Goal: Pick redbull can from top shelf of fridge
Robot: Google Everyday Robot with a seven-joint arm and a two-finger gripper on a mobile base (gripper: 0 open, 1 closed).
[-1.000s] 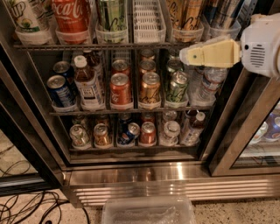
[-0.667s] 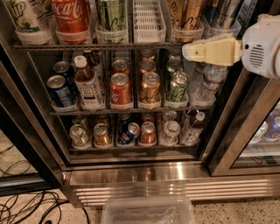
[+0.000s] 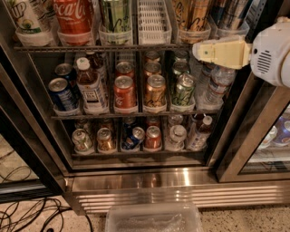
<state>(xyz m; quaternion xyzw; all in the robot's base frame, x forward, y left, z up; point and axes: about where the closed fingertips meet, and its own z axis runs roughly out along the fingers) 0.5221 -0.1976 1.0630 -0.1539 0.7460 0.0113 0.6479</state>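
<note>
The fridge (image 3: 181, 186) stands open, and its top shelf (image 3: 90, 47) is a dark wire rack carrying bins of tall cans. The redbull can (image 3: 232, 12), silver with blue panels, stands in a clear bin at the shelf's far right, cut off by the frame's top edge. Gold-and-black cans (image 3: 192, 12) stand just to its left. My cream-coloured gripper (image 3: 197, 50) reaches in from the right on a white arm (image 3: 272, 54). It points left at shelf-rack height, just below the redbull can's bin.
An empty white slotted bin (image 3: 154, 20), a green can (image 3: 115, 16) and a Coca-Cola can (image 3: 72, 16) share the top shelf. Lower racks hold short cans and bottles (image 3: 155, 90). A second glass door (image 3: 253, 136) stands right. A clear plastic tub (image 3: 154, 219) and cables (image 3: 27, 213) lie on the floor.
My gripper has drawn slightly to the right. The cans and bins have not moved.
</note>
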